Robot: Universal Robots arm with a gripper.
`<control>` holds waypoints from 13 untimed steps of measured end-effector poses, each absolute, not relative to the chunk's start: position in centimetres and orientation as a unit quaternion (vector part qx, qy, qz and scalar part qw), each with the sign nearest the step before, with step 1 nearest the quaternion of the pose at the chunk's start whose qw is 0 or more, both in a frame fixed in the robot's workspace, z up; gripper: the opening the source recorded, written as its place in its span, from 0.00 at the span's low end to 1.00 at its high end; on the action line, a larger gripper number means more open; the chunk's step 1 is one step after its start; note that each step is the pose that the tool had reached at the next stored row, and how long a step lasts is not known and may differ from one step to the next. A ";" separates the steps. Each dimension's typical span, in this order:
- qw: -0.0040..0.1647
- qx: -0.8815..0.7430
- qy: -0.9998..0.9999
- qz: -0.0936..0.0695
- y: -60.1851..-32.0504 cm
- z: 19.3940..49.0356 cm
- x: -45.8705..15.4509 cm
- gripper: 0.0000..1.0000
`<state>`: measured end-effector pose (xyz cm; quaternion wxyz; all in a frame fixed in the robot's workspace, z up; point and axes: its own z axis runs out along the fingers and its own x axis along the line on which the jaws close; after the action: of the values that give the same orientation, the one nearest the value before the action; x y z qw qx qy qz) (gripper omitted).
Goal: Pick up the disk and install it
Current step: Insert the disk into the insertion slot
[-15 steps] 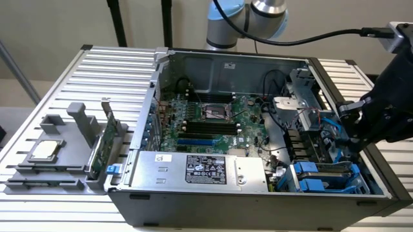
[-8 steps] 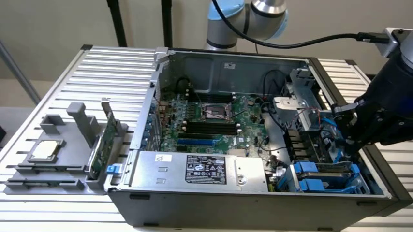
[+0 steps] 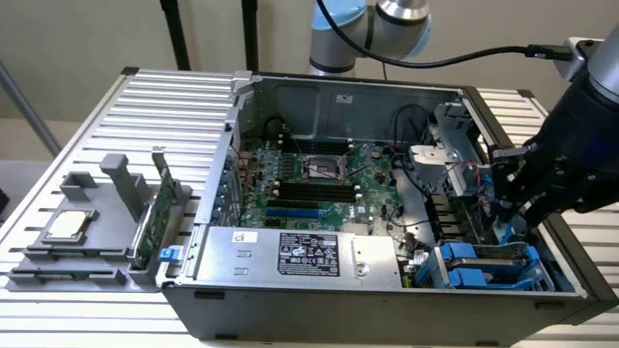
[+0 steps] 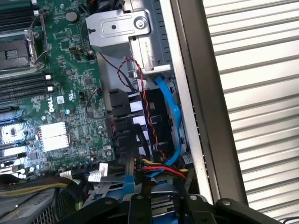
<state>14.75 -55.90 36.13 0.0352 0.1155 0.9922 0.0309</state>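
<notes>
Scanning from the exterior view's left: a grey fixture (image 3: 92, 217) on the slatted table (image 3: 174, 94) holds a small silver-topped chip (image 3: 68, 225) and an upright green card (image 3: 155, 210). Both are untouched and well apart from the arm.

Next comes the open computer case (image 3: 338, 312). The motherboard (image 3: 320, 181) lies flat inside, and the power supply (image 3: 300, 254) sits along the near wall.

Right of the power supply, in the case's near right corner, is the disk (image 3: 480, 255). It lies flat in the drive bay, with its blue carrier frame showing around a grey body. It looks seated or close to seated, but I can't confirm that it is fully home.

Furthest right is the gripper (image 3: 511, 206), hanging off the dark wrist over the right-hand side of the case.

Key relation: the disk lies just below the gripper and a bit toward the exterior view's left, very near. Whether they touch can't be told. The disk's visible span runs across the view, parallel to the case's near wall. I take that as its long axis, as a judgement only.

In the wrist view the gripper is at the frame edge, above the red, yellow and black wiring (image 4: 159, 168) and a blue cable (image 4: 175, 116).

Gripper state: cannot tell whether it is spread or pinching. Nothing clearly sits in its grasp.
</notes>
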 end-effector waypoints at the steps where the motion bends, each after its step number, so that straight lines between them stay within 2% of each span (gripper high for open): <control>1: 0.035 0.115 0.992 0.031 -55.9 36.1 14.6 0.36; 2: 0.035 0.115 0.992 0.031 -55.9 36.1 14.5 0.36; 3: 0.035 0.115 0.992 0.031 -55.9 36.1 14.3 0.42; 13: 0.036 0.145 0.988 0.030 -56.6 36.1 14.2 0.42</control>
<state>14.22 -56.59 36.14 0.0361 0.1450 0.9883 0.0296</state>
